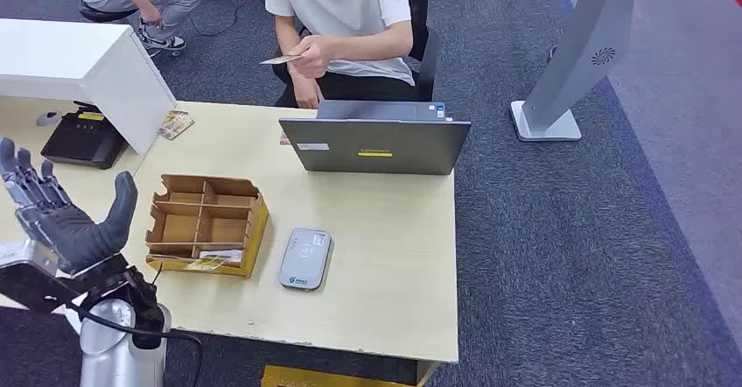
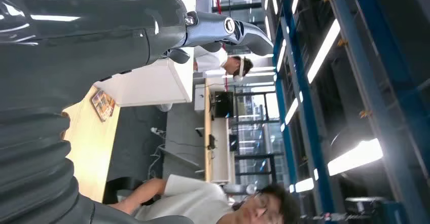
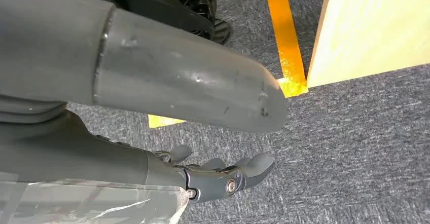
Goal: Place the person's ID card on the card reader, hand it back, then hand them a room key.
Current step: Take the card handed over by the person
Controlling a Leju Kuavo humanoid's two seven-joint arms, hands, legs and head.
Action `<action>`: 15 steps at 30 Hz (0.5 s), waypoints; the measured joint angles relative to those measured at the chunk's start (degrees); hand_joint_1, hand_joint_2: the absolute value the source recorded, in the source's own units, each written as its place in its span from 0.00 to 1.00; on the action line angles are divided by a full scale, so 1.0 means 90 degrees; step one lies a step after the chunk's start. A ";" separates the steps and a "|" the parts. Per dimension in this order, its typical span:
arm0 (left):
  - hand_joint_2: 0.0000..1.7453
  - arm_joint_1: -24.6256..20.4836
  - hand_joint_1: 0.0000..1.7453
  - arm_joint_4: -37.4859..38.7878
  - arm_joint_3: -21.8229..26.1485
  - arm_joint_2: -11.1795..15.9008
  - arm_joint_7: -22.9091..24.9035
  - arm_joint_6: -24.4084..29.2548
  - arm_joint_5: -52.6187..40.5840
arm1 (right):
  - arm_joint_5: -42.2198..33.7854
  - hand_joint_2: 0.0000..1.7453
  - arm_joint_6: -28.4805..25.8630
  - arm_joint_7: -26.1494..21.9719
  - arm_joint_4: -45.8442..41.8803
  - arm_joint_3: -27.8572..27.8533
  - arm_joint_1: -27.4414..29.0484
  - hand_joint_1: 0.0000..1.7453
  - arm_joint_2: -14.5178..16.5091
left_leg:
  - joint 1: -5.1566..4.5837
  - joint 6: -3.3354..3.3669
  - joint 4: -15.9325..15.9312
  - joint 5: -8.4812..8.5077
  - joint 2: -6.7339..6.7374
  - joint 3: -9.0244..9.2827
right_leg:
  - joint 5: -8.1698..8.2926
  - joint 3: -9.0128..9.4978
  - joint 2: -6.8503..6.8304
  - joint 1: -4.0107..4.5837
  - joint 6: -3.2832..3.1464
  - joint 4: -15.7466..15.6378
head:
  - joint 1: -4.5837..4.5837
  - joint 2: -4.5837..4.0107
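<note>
The pale wooden tabletop point(image 1: 385, 256) carries everything the job needs. Across it a seated person point(image 1: 341, 10) in a white shirt holds the ID card point(image 1: 282, 59) out over the far edge, pinched in one hand. A grey laptop point(image 1: 376, 142) stands with its lid up between that person and the robot. Nearer the robot sits a divided cardboard tray point(image 1: 206, 222) with what look like room key cards point(image 1: 210, 260) lying in its front compartments. Just beside the tray, flat on the wood, is the grey card reader point(image 1: 304, 258), with nothing on it.

The left hand point(image 1: 57, 216) is raised at the table's near left corner, palm facing forward, fingers spread apart and holding nothing. The right hand point(image 3: 223, 176) hangs low beside the table over grey carpet, its fingers loosely apart and empty as far as the wrist view shows.

By this layout the task has barely begun: the card has not been taken, so receiving it, laying it on the reader, returning it and passing over a key all remain.
</note>
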 joint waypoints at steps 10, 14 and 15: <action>1.00 -0.1015 0.00 0.1119 -0.0582 0.0346 0.0597 0.0047 -0.1164 | 0.0092 0.00 0.0021 0.0136 0.0000 0.0137 -0.0091 0.00 0.0002 | 0.0000 0.0000 0.0001 0.0004 0.0001 -0.0001 | 0.0004 -0.0001 0.0001 0.0000 -0.0004 0.0001 | -0.0001 0.0000; 1.00 -0.1440 0.00 0.1606 -0.0812 0.0483 0.0844 0.0070 -0.1641 | 0.0141 0.00 0.0035 0.0189 0.0000 0.0202 -0.0129 0.00 0.0004 | 0.0000 0.0000 0.0001 0.0005 0.0005 -0.0001 | 0.0005 -0.0002 0.0002 0.0000 -0.0005 0.0002 | -0.0002 0.0000; 1.00 -0.1554 0.00 0.1741 -0.0870 0.0520 0.0915 0.0073 -0.1768 | 0.0155 0.00 0.0036 0.0200 0.0000 0.0218 -0.0142 0.00 0.0005 | 0.0000 0.0000 0.0001 0.0005 0.0007 -0.0001 | 0.0005 -0.0002 0.0003 0.0000 -0.0005 0.0003 | -0.0002 0.0000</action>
